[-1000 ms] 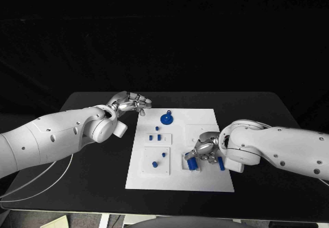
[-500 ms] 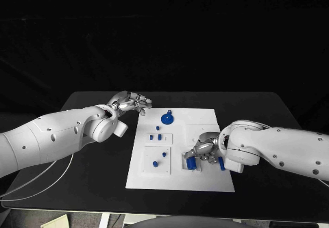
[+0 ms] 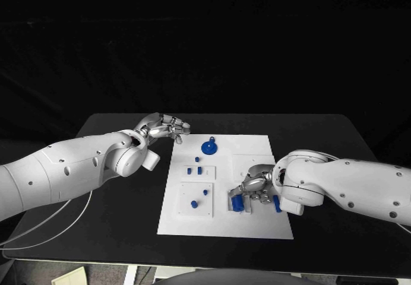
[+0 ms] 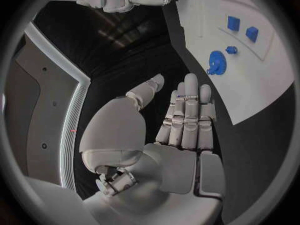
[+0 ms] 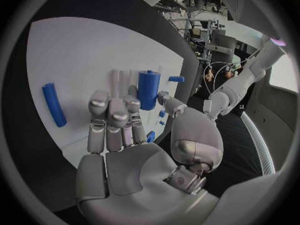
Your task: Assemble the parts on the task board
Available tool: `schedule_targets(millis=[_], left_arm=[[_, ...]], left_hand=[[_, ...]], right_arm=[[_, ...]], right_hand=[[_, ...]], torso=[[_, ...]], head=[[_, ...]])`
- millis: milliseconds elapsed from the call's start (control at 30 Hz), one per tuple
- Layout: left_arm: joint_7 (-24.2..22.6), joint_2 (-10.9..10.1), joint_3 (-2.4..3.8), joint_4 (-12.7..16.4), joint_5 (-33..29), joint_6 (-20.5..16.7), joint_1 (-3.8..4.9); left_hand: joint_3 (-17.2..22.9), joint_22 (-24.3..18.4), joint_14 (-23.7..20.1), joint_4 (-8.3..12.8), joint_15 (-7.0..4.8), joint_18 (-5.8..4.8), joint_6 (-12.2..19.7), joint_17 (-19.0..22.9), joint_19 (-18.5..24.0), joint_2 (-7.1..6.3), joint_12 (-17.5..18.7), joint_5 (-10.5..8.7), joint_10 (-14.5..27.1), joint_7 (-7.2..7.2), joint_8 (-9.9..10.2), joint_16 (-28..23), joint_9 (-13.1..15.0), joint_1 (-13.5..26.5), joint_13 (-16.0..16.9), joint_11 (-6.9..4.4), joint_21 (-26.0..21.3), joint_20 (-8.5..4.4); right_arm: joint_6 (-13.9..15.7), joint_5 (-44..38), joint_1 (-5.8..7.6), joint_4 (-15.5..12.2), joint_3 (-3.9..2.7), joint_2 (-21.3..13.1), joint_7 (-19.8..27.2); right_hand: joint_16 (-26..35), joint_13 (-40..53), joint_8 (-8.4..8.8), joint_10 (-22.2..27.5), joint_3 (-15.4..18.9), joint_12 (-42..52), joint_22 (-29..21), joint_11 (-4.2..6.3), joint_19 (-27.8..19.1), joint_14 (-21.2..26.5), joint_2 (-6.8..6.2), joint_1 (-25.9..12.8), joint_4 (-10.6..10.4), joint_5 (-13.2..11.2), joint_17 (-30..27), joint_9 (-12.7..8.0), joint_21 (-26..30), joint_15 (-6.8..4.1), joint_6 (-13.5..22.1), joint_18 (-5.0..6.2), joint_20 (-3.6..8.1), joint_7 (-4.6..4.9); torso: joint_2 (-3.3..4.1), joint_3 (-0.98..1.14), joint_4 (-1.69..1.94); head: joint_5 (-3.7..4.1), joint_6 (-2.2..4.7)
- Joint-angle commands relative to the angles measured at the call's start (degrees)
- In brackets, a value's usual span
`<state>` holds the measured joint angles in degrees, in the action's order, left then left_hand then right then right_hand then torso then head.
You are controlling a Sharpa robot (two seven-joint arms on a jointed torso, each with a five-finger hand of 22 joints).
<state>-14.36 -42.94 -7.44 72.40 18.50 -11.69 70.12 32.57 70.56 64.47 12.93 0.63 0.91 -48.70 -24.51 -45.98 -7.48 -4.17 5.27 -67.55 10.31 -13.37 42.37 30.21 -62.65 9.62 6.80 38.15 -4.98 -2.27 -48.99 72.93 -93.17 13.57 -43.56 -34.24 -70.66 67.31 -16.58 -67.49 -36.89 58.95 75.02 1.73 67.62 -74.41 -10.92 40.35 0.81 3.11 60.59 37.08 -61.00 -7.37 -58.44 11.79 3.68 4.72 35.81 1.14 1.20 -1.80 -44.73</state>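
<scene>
— What is the left hand point(image 3: 164, 127) doing?
— It holds nothing. Its fingers point(image 4: 187, 116) lie straight, side by side, and the thumb sticks out apart.
— And the right hand point(image 3: 255, 187)?
— Its arm is bent in. Its fingers point(image 5: 111, 120) reach forward, close together, and hold a blue cylinder against the thumb.

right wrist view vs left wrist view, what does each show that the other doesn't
Right wrist view alone: the right hand close over the board, fingers holding a blue cylinder, a blue rod lying apart.

Left wrist view alone: the left hand open over the black table beside the board, a blue gear and two blue blocks.

Both: the white board with blue parts on it.
</scene>
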Motion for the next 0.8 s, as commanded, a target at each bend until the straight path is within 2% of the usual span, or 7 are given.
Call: schedule_targets(millis=[33, 533, 800], left_arm=[[-0.40, 0.04, 0.05, 0.12, -0.36, 0.76, 0.03], [-0.37, -0.03, 0.05, 0.09, -0.36, 0.77, 0.03], [-0.33, -0.08, 0.05, 0.04, -0.36, 0.79, 0.03]], left_hand=[[-0.11, 0.08, 0.36, -0.20, -0.04, 1.17, 0.22, -0.09, -0.39, 0.31, 0.02, 0.18, 0.22, -0.08, -0.35, -0.23, -0.08, 0.38, -0.07, -0.01, -0.23, -0.06], [-0.11, 0.11, 0.37, -0.20, -0.04, 1.17, 0.22, -0.17, -0.39, 0.33, 0.02, 0.18, 0.22, -0.09, -0.37, -0.29, -0.09, 0.38, -0.08, -0.01, -0.27, -0.06], [-0.12, 0.13, 0.37, -0.22, -0.04, 1.17, 0.23, -0.21, -0.39, 0.33, 0.02, 0.17, 0.22, -0.09, -0.38, -0.32, -0.09, 0.40, -0.09, -0.01, -0.28, -0.05]], right_arm=[[-0.81, -1.06, -0.29, -0.02, 0.15, 0.13, -0.07], [-0.18, -2.20, -0.33, -0.33, 0.15, -0.32, 0.30], [0.18, -3.00, -0.36, -3.81, 0.12, -3.03, 4.03]], right_hand=[[0.30, 0.10, 0.29, -0.21, 0.34, -0.28, 0.65, 0.01, -0.24, -0.15, 0.26, 0.11, 0.41, -0.29, 0.09, -0.03, -0.35, -0.43, 0.00, 3.21, 0.17, -0.05], [0.44, 0.19, 0.51, -0.12, 1.56, -0.44, 0.54, -0.03, -0.38, -0.13, -0.90, -0.52, 0.51, -0.29, 0.13, 0.07, -0.25, -0.40, 0.09, 3.21, 0.22, -0.01], [0.57, 0.29, 0.62, -0.06, 2.56, -0.50, 0.49, 0.00, -0.48, -0.07, -1.53, -0.14, 1.29, -0.28, 0.16, 0.19, -0.19, -0.45, 0.15, 3.21, 0.38, -0.04]], torso=[[-0.01, 0.03, 0.01], [-0.01, 0.03, 0.01], [-0.01, 0.06, 0.04]], head=[[-0.05, -0.11], [-0.07, -0.21], [-0.03, 0.15]])
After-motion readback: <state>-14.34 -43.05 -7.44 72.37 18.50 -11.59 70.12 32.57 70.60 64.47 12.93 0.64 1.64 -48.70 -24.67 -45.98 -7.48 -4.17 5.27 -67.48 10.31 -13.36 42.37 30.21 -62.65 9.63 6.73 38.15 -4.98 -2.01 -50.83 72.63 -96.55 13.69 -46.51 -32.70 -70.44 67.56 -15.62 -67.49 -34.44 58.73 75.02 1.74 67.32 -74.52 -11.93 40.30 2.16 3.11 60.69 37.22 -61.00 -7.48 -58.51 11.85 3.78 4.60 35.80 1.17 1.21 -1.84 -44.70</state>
